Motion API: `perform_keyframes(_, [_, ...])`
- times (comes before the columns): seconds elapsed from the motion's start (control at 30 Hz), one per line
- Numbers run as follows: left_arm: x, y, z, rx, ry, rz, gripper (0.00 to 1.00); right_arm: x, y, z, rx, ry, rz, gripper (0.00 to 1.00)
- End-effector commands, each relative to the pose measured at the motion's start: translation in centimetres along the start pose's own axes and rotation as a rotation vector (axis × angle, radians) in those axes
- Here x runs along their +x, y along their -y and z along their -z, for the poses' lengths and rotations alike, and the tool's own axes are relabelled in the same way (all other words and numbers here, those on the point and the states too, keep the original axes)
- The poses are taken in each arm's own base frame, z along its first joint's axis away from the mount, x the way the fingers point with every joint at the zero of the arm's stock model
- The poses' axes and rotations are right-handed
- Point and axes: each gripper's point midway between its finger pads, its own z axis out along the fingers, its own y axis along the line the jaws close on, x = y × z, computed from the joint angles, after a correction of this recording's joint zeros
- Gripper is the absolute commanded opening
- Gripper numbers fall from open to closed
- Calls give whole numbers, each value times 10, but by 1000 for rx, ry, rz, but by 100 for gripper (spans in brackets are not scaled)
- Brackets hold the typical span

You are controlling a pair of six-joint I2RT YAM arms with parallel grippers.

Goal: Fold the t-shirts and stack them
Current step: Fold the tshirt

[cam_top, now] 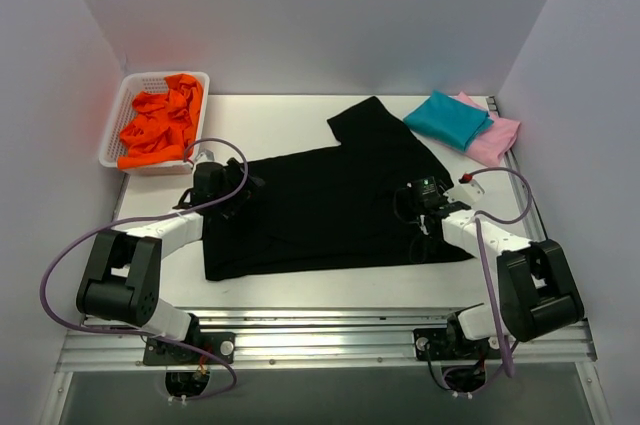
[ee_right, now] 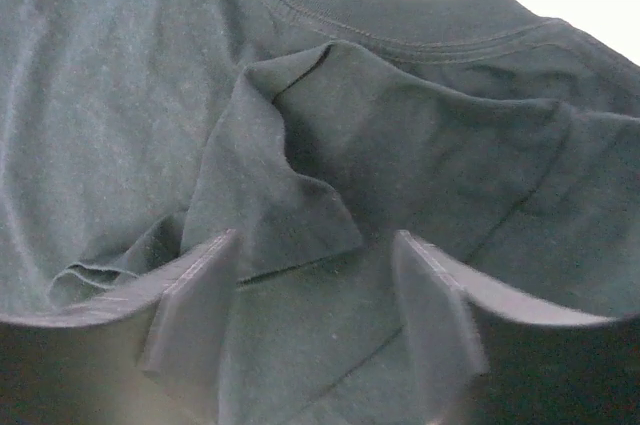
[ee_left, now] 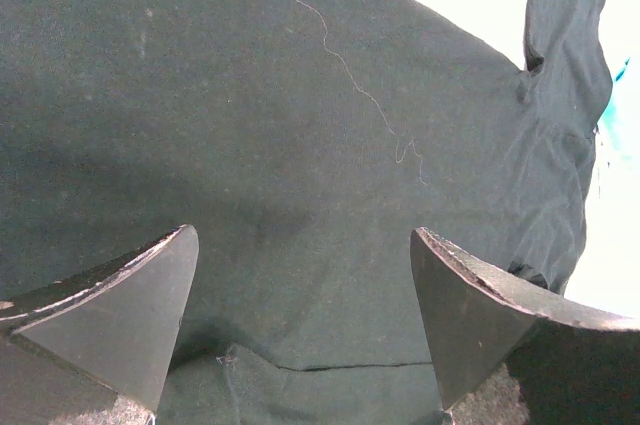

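Note:
The large black t-shirt (cam_top: 320, 205) lies spread across the middle of the table, one sleeve reaching toward the back. My left gripper (cam_top: 215, 190) is over its left edge, open, with flat black cloth (ee_left: 300, 145) between the fingers. My right gripper (cam_top: 425, 200) is over its right side near the collar, open, straddling a raised fold of the black cloth (ee_right: 290, 195). A folded teal t-shirt (cam_top: 447, 119) lies on a pink t-shirt (cam_top: 497, 138) at the back right. No starburst mark shows.
A white basket (cam_top: 122, 110) holding orange cloth (cam_top: 160, 123) stands at the back left. White walls enclose the table on three sides. A loose pale thread (ee_left: 340, 65) lies on the black cloth.

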Motion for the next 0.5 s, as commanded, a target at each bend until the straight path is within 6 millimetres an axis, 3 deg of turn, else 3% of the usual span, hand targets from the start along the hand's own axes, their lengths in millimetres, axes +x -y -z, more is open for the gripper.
perform_keyframes(0.0, [-10, 11, 5, 29, 43, -10, 96, -4, -9, -4, -10, 22, -21, 55])
perform_keyframes(0.4, [-7, 7, -2, 14, 32, -14, 96, -11, -12, -10, -24, 25, -29, 0])
perform_keyframes(0.47, [-7, 8, -2, 16, 32, -14, 96, -12, -12, -11, -25, 29, -30, 0])
